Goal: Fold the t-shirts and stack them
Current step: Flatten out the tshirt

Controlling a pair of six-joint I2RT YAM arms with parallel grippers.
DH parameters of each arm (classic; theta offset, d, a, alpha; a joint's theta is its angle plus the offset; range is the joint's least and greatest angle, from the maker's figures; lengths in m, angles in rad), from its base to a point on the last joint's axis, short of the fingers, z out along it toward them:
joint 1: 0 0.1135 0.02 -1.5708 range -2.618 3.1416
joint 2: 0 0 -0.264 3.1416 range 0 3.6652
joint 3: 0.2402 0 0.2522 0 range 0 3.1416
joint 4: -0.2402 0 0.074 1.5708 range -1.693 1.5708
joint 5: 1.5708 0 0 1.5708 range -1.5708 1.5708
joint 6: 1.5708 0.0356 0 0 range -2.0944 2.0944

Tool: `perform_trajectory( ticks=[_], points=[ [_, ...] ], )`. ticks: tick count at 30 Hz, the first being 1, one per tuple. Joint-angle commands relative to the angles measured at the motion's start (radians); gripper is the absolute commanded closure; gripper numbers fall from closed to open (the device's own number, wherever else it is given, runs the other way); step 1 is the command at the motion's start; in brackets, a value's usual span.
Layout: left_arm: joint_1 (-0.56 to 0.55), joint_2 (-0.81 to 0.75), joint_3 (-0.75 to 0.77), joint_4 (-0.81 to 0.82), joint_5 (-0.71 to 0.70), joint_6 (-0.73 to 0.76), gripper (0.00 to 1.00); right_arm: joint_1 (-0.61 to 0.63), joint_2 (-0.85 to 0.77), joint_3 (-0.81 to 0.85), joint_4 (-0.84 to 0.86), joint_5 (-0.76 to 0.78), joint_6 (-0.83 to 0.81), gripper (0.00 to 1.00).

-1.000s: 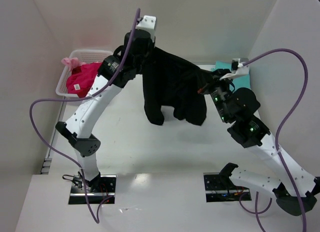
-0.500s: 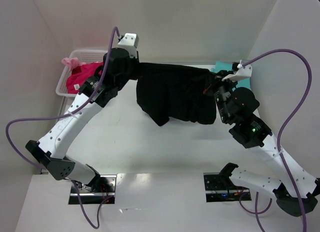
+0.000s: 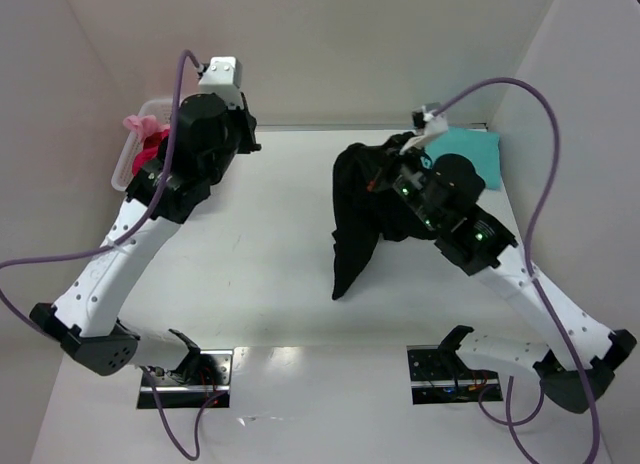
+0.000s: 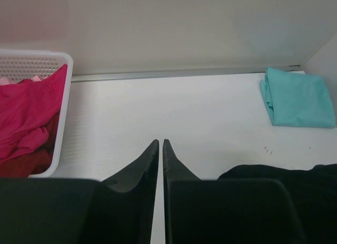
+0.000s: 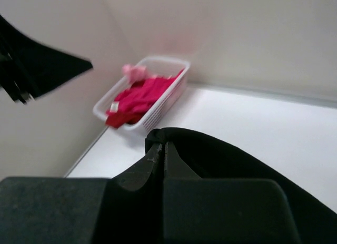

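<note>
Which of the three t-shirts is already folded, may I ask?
The teal t-shirt, a flat rectangle at far right; the black one dangles unfolded, the magenta one is bunched in the basket.

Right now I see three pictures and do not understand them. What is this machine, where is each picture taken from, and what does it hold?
These are two robot arms bolted at the near edge of a white table. The wide picture comes from a camera above and behind them, with the left arm on the left and the right arm on the right. The other two pictures come from small cameras on the wrists; the dark shapes at the bottom are each arm's own fingers. The right gripper is shut on a black t-shirt, which hangs down from it. The left gripper holds nothing; its fingers are nearly together. A folded teal t-shirt lies at the far right of the table. A white basket at the far left holds a magenta t-shirt.
</note>
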Motion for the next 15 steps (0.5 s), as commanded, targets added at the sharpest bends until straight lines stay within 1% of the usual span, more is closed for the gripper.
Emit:
perform_trajectory(
  ticks=[1,2,3,4,5,6,7,8,9,10,11,12,13,15],
  points=[
    [0.002,-0.049,-0.036,0.021,0.076,0.004,0.81,-0.002,0.065,0.084,0.05,-0.22,0.042,1.0],
    [0.002,-0.06,-0.074,0.03,0.143,0.015,0.75,-0.002,0.065,0.1,0.038,-0.229,0.029,1.0],
    [0.002,-0.092,-0.125,0.082,0.274,0.015,0.69,-0.002,0.075,0.115,0.012,-0.23,0.015,1.0],
    [0.002,-0.113,-0.186,0.122,0.368,0.034,0.53,-0.002,0.075,0.143,0.0,-0.22,0.004,1.0],
    [0.002,-0.139,-0.327,0.169,0.474,0.063,0.43,-0.002,0.075,0.158,-0.014,-0.207,-0.017,1.0],
    [0.002,-0.19,-0.389,0.244,0.578,0.064,0.36,-0.002,0.062,0.173,-0.049,-0.188,-0.028,1.0],
    [0.002,-0.207,-0.435,0.263,0.611,0.041,0.32,-0.002,0.052,0.209,-0.072,-0.127,-0.04,1.0],
    [0.002,-0.222,-0.473,0.274,0.625,0.041,0.24,-0.002,0.052,0.23,-0.098,-0.089,-0.05,1.0],
    [0.002,-0.242,-0.536,0.274,0.625,0.041,0.2,-0.002,0.038,0.25,-0.121,-0.05,-0.062,1.0],
    [0.002,-0.242,-0.561,0.274,0.625,0.041,0.18,-0.002,0.027,0.262,-0.154,-0.009,-0.062,1.0],
    [0.002,-0.251,-0.584,0.274,0.625,0.05,0.15,-0.002,-0.005,0.272,-0.166,0.069,-0.062,1.0],
    [0.002,-0.251,-0.605,0.274,0.625,0.059,0.1,-0.002,-0.023,0.272,-0.178,0.098,-0.062,1.0],
    [0.002,-0.236,-0.638,0.274,0.625,0.041,0.09,-0.002,-0.043,0.254,-0.201,0.117,-0.062,1.0],
    [0.011,-0.178,-0.647,0.287,0.639,0.021,0.09,-0.002,-0.099,0.224,-0.226,0.139,-0.047,1.0]
  ],
)
